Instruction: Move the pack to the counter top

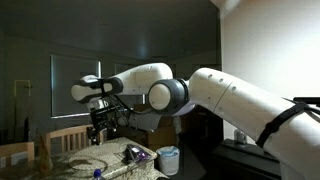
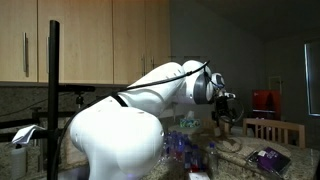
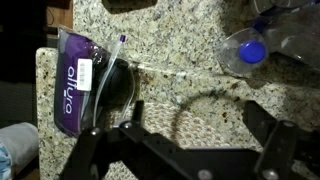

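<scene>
I'm looking at the arm (image 1: 230,100) filling most of both exterior views, bent over and stretching out above the counter top (image 3: 180,50). That speckled slab is taking up nearly the whole wrist view. A white bin (image 1: 168,159) is sitting just past the counter's edge in an exterior view. On the slab there's a clear bottle (image 3: 245,50) with a blue cap, standing well apart from the pack.

The pack (image 3: 80,80) is lying flat on the counter top, right by its corner, purple with white lettering. It's showing in both exterior views too (image 2: 268,158). A dark round thing (image 3: 122,82) is touching its long side, and I can't tell what it is.

The gripper (image 3: 185,150) is hanging above the slab, beside the pack and not touching it. Its fingers (image 3: 270,135) are standing wide apart with nothing between them, so I'm reading the jaws as spread and empty.
</scene>
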Motion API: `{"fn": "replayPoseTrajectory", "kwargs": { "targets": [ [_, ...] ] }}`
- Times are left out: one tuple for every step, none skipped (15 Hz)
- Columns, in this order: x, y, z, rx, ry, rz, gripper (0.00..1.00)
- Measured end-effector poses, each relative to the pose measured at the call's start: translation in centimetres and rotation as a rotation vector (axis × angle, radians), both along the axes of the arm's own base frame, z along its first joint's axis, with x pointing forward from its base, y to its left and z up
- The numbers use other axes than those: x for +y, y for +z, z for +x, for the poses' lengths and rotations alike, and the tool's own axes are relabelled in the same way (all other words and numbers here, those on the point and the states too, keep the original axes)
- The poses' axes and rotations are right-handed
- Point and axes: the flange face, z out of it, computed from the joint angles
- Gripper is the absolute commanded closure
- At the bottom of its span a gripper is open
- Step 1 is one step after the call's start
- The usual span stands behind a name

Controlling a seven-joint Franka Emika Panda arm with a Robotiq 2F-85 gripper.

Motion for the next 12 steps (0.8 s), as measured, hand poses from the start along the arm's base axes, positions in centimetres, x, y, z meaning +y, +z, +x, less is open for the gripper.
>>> {"fn": "replayPoseTrajectory", "kwargs": {
  "targets": [
    [0.1, -0.1, 0.0, 0.001, 0.001, 0.000, 0.00],
    [0.1, -0.1, 0.0, -0.003, 0.002, -0.001, 0.00],
    [0.1, -0.1, 0.2, -0.015, 0.005, -0.003, 0.00],
    [0.2, 0.0, 0.4, -0.030, 0.008, -0.006, 0.00],
    [0.2, 0.0, 0.6, -0.045, 0.011, -0.006, 0.00],
    [0.2, 0.1, 0.8, -0.064, 0.013, -0.003, 0.00],
    [0.3, 0.2, 1.1, -0.087, 0.014, 0.002, 0.00],
    [0.4, 0.3, 1.4, -0.117, 0.012, 0.010, 0.00],
    [0.5, 0.5, 1.7, -0.145, 0.012, 0.017, 0.00],
    [0.6, 0.6, 2.0, -0.166, 0.014, 0.023, 0.00],
    [0.7, 0.6, 2.0, -0.171, 0.017, 0.028, 0.00],
    [0.8, 0.6, 2.0, -0.171, 0.018, 0.030, 0.00]
  ]
}}
